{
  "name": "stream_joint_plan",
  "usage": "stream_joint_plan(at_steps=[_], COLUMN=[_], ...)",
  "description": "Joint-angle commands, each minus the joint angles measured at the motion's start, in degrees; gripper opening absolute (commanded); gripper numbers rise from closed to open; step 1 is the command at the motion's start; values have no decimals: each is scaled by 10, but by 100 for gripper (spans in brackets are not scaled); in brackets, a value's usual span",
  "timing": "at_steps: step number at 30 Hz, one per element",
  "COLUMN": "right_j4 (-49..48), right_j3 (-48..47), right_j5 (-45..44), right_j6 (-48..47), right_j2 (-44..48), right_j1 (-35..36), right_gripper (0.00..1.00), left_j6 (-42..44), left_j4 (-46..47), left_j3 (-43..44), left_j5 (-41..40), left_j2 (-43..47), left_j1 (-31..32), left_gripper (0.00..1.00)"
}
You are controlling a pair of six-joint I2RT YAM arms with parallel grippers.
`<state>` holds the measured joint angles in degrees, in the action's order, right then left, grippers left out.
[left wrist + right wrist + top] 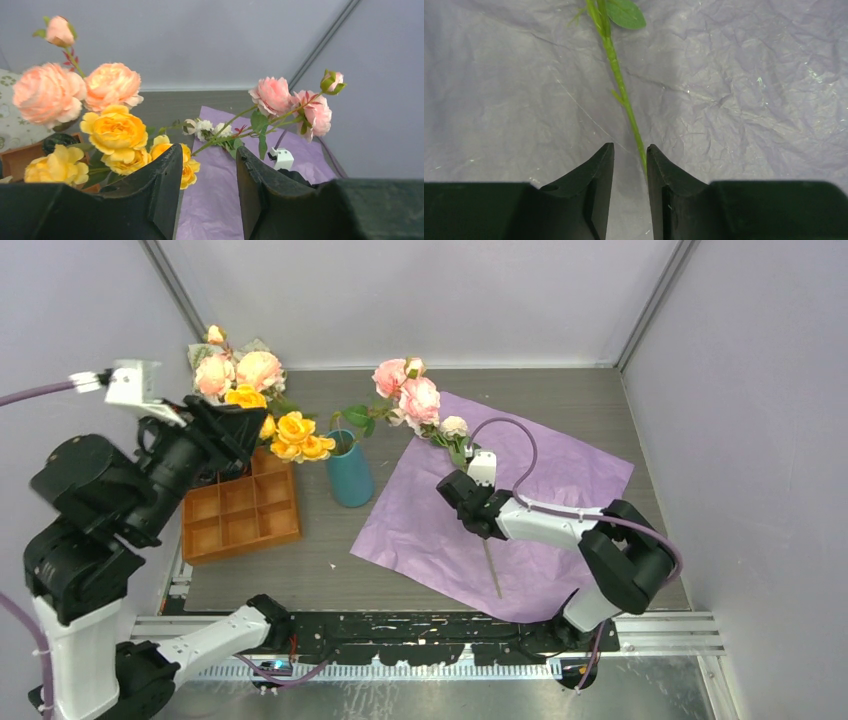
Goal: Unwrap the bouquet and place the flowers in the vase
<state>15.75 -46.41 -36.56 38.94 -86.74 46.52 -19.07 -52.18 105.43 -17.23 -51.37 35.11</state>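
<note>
Hovering gripper: the right gripper point(630, 156) sits low over the purple paper point(560, 480), jaws a narrow gap apart and clamped on nothing.
Stem: the green stem point(621, 95) runs out of that gap, pressed against the inner edge of one finger rather than centred.
Blooms: its white blooms point(415, 395) lie at the paper's far corner, close to the far edge of the tabletop point(560, 400).
Vase: the vase point(350, 480) stands mid-tabletop, just beside the paper's left corner and the orange tray point(240, 515), with pink roses in its mouth and yellow roses point(295, 435) crowding beside it.
Left gripper: the left gripper point(210, 155) hangs beside the yellow roses, jaws apart, with flowers and paper showing through the gap.
Slip risk: an off-centre pinch could squeeze the thin stem out sideways.
Swing risk: held this low on the stem, the heavy heads could droop or swing round on the lift.
Paper risk: fingers this close to the sheet could catch it and drag it along.
Vase risk: the crowded mouth leaves little room, so a bump could tip the vase.
</note>
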Motion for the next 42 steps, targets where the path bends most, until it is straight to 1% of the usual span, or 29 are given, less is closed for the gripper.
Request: stream_joint_plan(at_steps=[1, 7, 10, 11, 14, 16, 17, 22, 25, 28, 33, 37, 40, 42], right_j4=[-9, -8, -8, -9, -10, -6, -5, 5, 16, 40, 86, 118, 126, 109], right_j3=[-22, -29, -33, -33, -33, -33, -33, -27, -21, -19, -39, -78, -111, -125], right_j5=[25, 38, 49, 54, 63, 64, 63, 49, 37, 23, 17, 19, 46, 95], right_j6=[10, 10, 13, 14, 16, 18, 18, 19, 17, 6, -22, -54, -75, -90], right_j2=[-26, -57, -72, -77, -83, -81, -77, -43, 2, 73, 222, 343, 413, 450], right_j1=[-12, -24, -30, -31, -32, -33, -32, -33, -32, -32, -31, -29, -28, -29], right_gripper=[36, 37, 35, 31, 12, 4, 1, 1, 1, 1, 1, 1, 1, 1], left_j6=[-3, -11, -12, -12, 0, 9, 14, 16, 9, 3, -9, -23, -35, -46], left_j4=[-8, 16, 16, 16, 14, 7, 3, 1, 13, 25, 42, 53, 69, 90], left_j3=[-6, -41, -43, -43, -32, -5, 6, 26, 4, -16, -18, -12, -18, -26], left_j5=[53, 62, 72, 71, 62, 53, 51, 56, 74, 101, 152, 192, 232, 268], left_j2=[-44, -39, -38, -38, -38, -42, -44, -44, -37, -34, -41, -50, -59, -63], left_j1=[-2, -3, -3, -3, -2, -3, -2, -2, -3, -3, -2, -3, -3, -3], left_gripper=[44, 45, 45, 45, 45, 45, 45, 45, 45, 46, 47, 48, 49, 50])
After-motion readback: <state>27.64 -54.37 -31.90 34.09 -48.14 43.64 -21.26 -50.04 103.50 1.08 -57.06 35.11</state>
